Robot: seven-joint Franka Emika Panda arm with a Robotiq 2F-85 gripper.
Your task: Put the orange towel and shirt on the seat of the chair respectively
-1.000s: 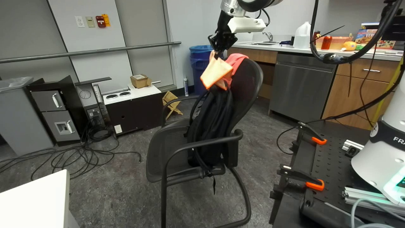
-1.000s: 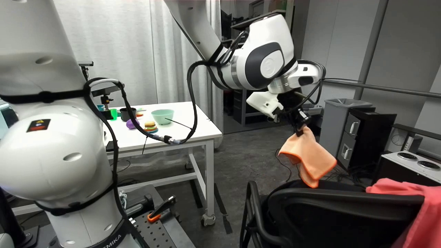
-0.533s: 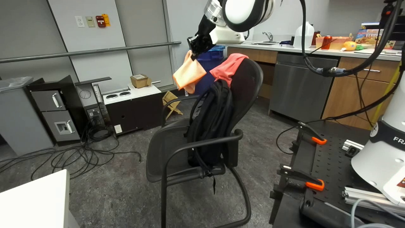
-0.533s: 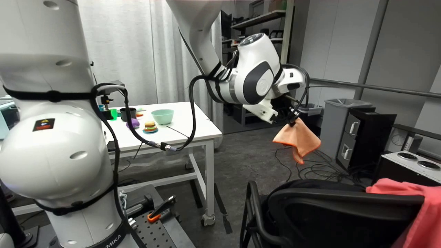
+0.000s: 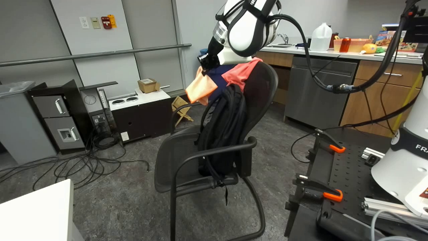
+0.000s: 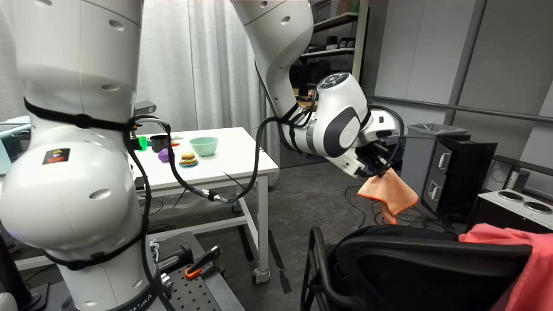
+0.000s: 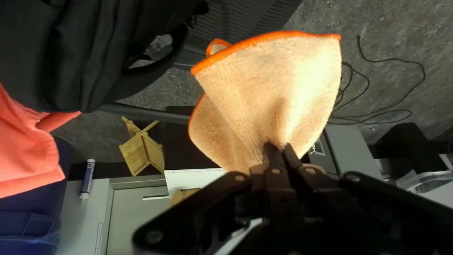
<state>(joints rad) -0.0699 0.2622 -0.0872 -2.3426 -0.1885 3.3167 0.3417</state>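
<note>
Hanging from fingers [image 7: 276, 179] clamped on its gathered end, the orange towel [image 7: 265, 88], exact pinch point unclear.

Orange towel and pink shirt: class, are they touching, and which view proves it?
Apart. In the wrist view, floor and the chair's arm show in the gap between the towel and the shirt.

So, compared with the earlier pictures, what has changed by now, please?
The gripper carried the orange towel away from the backrest toward the front of the mesh chair, then lowered it slightly. It holds the towel as before; nothing new was grasped or released. The pink shirt on the backrest, the black backpack and the chair stayed put.
</note>
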